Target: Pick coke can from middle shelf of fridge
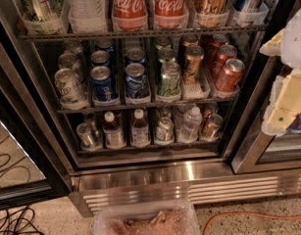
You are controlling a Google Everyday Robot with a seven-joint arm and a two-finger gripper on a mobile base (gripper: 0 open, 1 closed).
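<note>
The fridge (155, 173) stands open with its dark interior facing me. Its middle shelf (140, 105) holds rows of small cans in clear trays. The rightmost row has three red coke cans; the front coke can (229, 75) leans slightly, and the other two stand behind it (223, 56). My gripper (282, 109), cream and white, hangs at the right edge of the camera view. It is outside the shelf opening, in front of the steel door post, to the right of the coke cans and slightly lower.
A bronze-gold can (193, 62) stands just left of the red row, then green (168, 80) and blue cans (136, 80). Large Coca-Cola and other bottles (167, 1) fill the rack above, small bottles (139, 129) the rack below. A plastic tub (147, 219) and an orange cable (253, 213) lie on the floor.
</note>
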